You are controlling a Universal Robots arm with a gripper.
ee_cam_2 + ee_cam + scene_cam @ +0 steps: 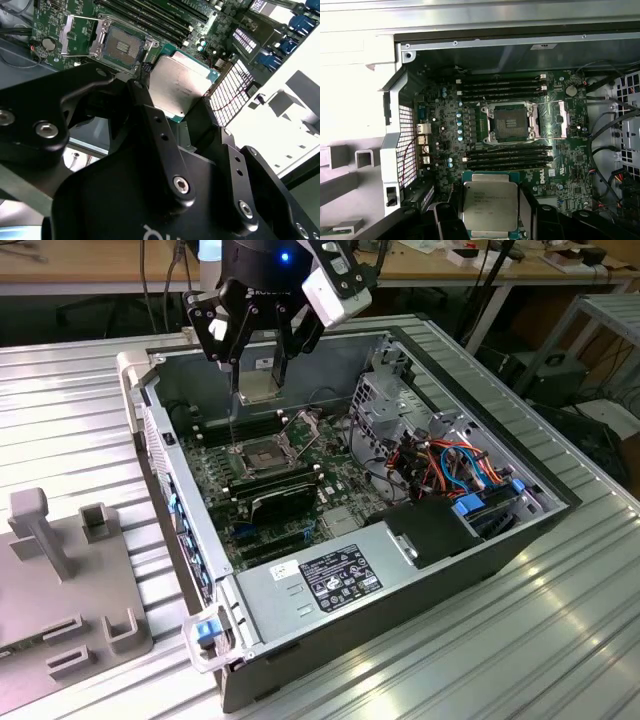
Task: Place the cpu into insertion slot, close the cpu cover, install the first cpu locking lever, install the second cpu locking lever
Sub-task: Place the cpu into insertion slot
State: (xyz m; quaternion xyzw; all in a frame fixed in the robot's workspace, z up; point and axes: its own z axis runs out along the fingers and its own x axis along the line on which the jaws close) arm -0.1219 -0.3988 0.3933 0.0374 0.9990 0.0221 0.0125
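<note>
Exterior view: pincer [258, 368] clenched on the cpu [262, 383]; both hang above the insertion slot [262, 455].

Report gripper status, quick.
Gripper: shut on the chip, held above the empty socket.

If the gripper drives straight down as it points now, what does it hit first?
Likely the open insertion slot: the gripper holds the cpu above it. Depth is unclear, so it may meet the neighbouring memory slots instead.
</note>
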